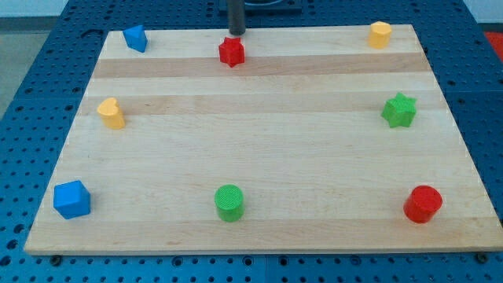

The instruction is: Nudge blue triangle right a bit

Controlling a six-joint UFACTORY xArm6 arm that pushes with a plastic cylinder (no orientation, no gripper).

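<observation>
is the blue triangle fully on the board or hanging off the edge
On the board. The blue triangle sits inside the wooden board's top-left corner, wood visible around it. My tip is well to its right, above the red star.

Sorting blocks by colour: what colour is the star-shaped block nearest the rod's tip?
Red. The red star sits just below my tip, clearest in the camera view.
</observation>
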